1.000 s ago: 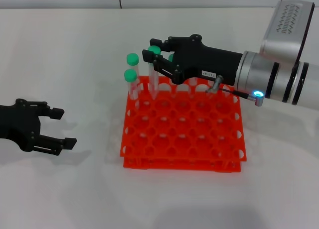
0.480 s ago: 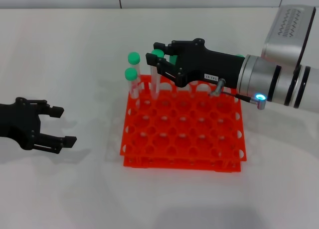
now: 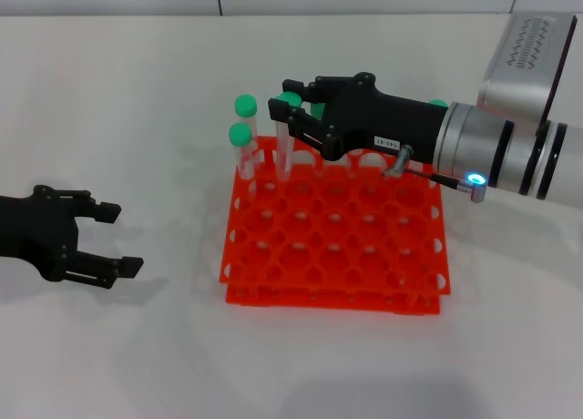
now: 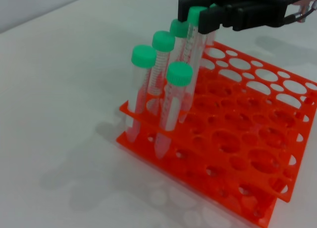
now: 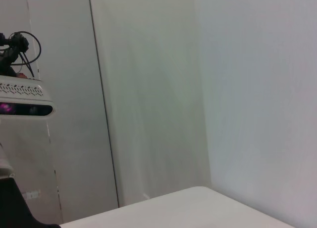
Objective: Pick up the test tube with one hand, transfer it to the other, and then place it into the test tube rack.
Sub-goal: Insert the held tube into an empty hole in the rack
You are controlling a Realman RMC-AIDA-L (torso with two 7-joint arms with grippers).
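The right gripper (image 3: 296, 117) is clamped on the test tube (image 3: 285, 141) just below its green cap, over the orange test tube rack (image 3: 337, 246). The left gripper (image 3: 109, 240) rests apart, fingers spread.

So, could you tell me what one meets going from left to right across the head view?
Left gripper → test tube rack → right gripper's wrist with the blue light.
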